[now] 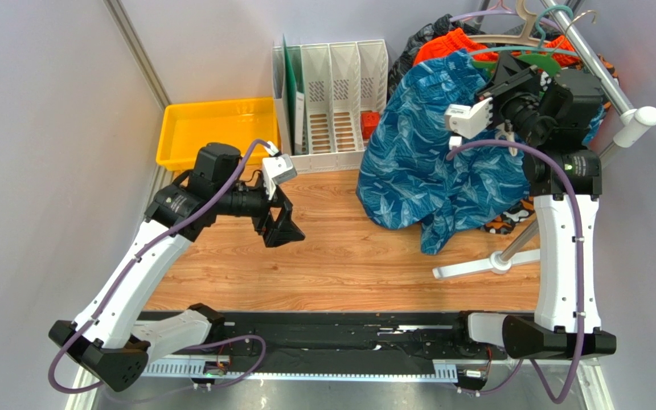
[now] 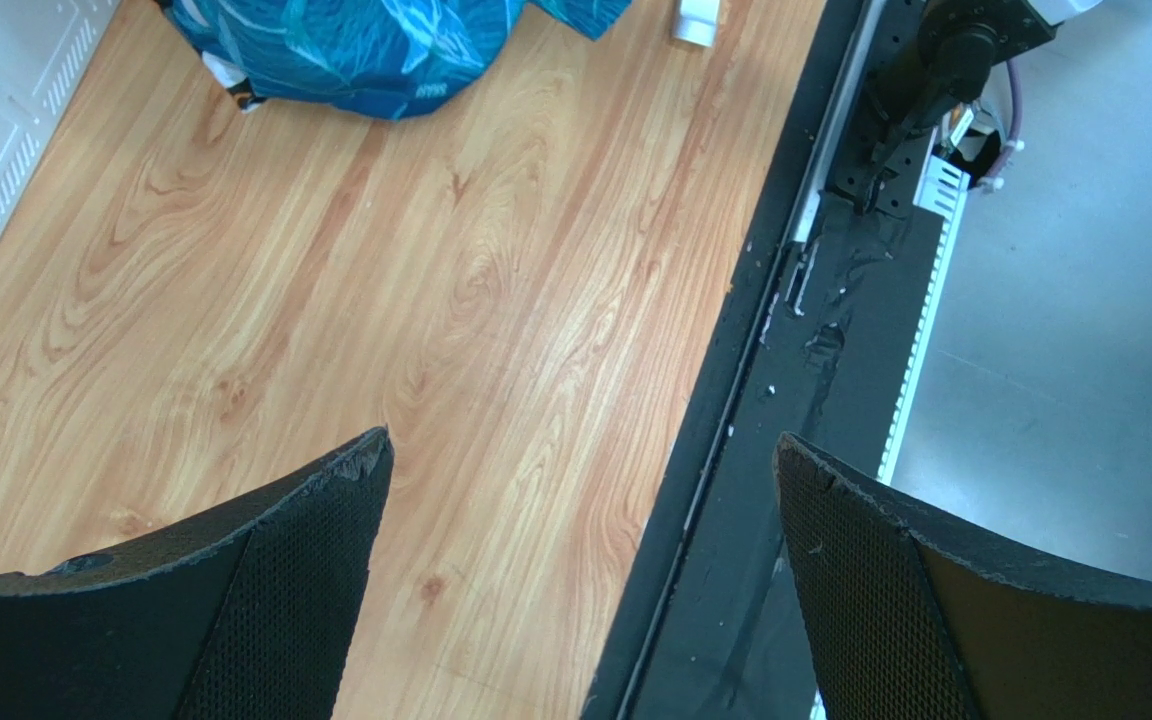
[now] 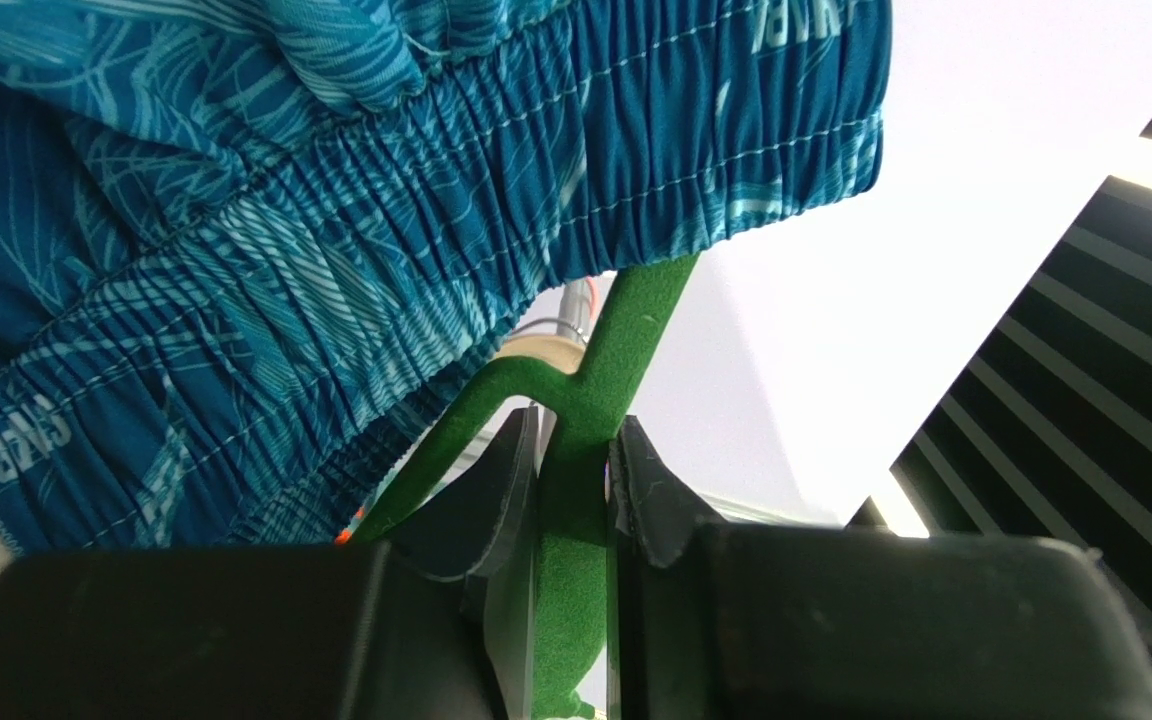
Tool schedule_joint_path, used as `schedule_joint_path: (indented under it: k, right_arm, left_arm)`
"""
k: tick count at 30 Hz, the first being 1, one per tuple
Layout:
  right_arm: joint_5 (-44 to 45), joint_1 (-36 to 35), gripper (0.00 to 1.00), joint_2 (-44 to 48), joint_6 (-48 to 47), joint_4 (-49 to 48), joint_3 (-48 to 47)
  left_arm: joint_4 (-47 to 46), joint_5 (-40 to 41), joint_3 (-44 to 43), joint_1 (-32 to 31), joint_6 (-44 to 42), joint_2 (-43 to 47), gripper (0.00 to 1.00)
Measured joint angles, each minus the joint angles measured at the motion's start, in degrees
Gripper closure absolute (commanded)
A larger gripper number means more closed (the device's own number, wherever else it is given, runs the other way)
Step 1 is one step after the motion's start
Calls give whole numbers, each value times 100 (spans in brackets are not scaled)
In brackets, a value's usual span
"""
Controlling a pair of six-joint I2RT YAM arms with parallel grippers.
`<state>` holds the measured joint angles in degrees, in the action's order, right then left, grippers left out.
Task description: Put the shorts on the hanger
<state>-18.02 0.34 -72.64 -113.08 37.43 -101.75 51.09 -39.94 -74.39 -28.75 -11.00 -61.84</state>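
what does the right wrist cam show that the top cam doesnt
Only the right wrist view shows the right gripper shut on the stem of the hanger, with the gathered waistband of the shorts lying across its arm. Only the top view shows the left gripper open above the table, the yellow bin, the white file rack and the orange shorts. Both show the shorts and the hanger.

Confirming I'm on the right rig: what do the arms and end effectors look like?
The left arm and right arm have white link shells, black joints and black bases; a purple cable loops along each. The left end effector has black wedge fingers with mesh-textured faces; the right end effector is black too.
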Motion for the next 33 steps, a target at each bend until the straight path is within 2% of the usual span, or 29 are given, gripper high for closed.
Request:
schedule_joint_path:
  k: [8,12,15,17,18,20,21,23,29,33]
  right_arm:
    - [-461,671,100,-37,-15,157,15]
    - [-616,772,100,96,-37,129,420]
    - [-682,811,93,219,-55,129,872]
    - [-680,813,86,297,-142,-35,1082]
    - [-684,813,74,358,-177,-118,1189]
    - [-710,822,57,533,-214,-256,1408]
    - [-726,822,42,601,-192,-278,1482]
    - [-787,822,32,785,-205,-420,1698]
    - [-863,841,23,1128,-210,-535,2020]
    - [-907,848,21,1397,-210,-516,2140]
  left_arm:
    - [59,59,0,0,-63,-50,1]
    - [98,109,0,0,-98,-52,1]
    - [107,149,0,0,-114,-63,1]
    - [118,162,0,0,-118,-83,1]
    - [125,175,0,0,-120,-98,1]
    - [129,199,0,0,-120,-129,1]
    - [131,210,0,0,-120,-140,1]
    - [136,214,-2,2,-120,-153,1]
    - [133,212,-2,2,-109,-227,1]
    - [133,212,-2,2,-105,-291,1]
